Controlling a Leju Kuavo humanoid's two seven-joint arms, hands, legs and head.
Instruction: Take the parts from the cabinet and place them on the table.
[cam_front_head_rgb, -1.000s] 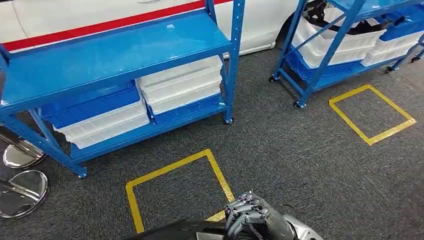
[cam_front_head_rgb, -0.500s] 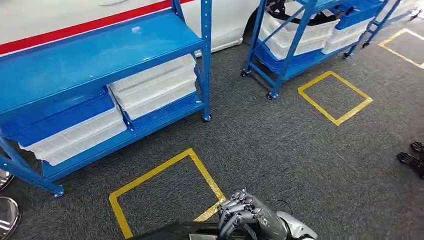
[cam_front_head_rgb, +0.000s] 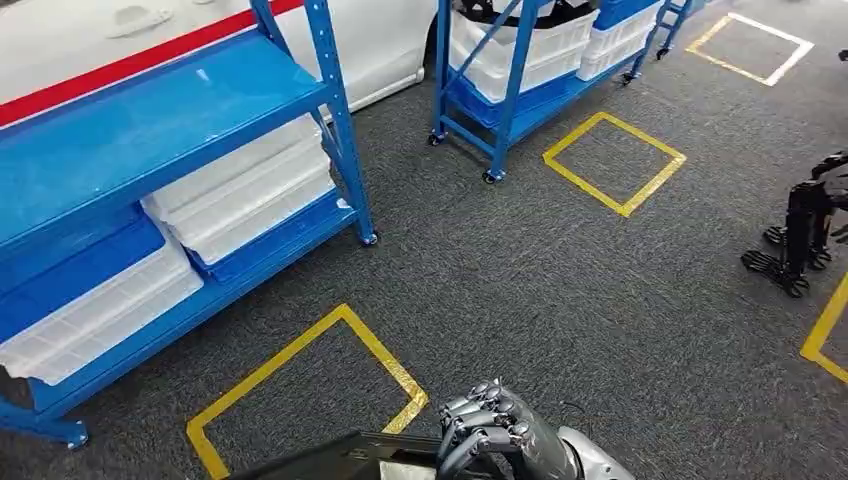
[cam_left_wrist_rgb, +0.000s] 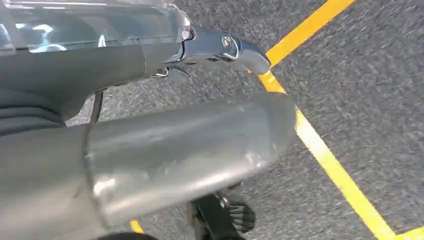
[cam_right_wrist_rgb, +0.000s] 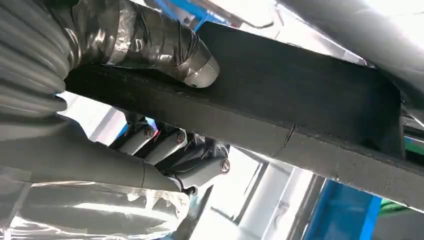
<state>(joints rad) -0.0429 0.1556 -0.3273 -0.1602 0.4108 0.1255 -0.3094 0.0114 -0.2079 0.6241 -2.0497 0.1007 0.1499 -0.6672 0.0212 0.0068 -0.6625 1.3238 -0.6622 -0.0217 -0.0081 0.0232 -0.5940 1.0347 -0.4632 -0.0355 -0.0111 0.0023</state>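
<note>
Fingers (cam_front_head_rgb: 478, 412) of our right hand (cam_front_head_rgb: 497, 432) are clamped over the edge of a black flat part (cam_front_head_rgb: 330, 462), carried low in front of us over the carpet. It looks stiff and smooth, maybe a bit slippery, so we'd grip it by the rim with the thumb on top. We can't tell what our left hand (cam_left_wrist_rgb: 220, 45) is doing. White bins (cam_front_head_rgb: 250, 190) and blue bins (cam_front_head_rgb: 70, 265) sit stacked on the blue rack (cam_front_head_rgb: 150, 120), contents hidden.

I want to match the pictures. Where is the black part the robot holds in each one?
Head view: black part at the bottom edge, in the right hand.
Left wrist view: not in it.
Right wrist view: black part slanting across the middle.
Shared landmark: the right hand gripping it.
</note>
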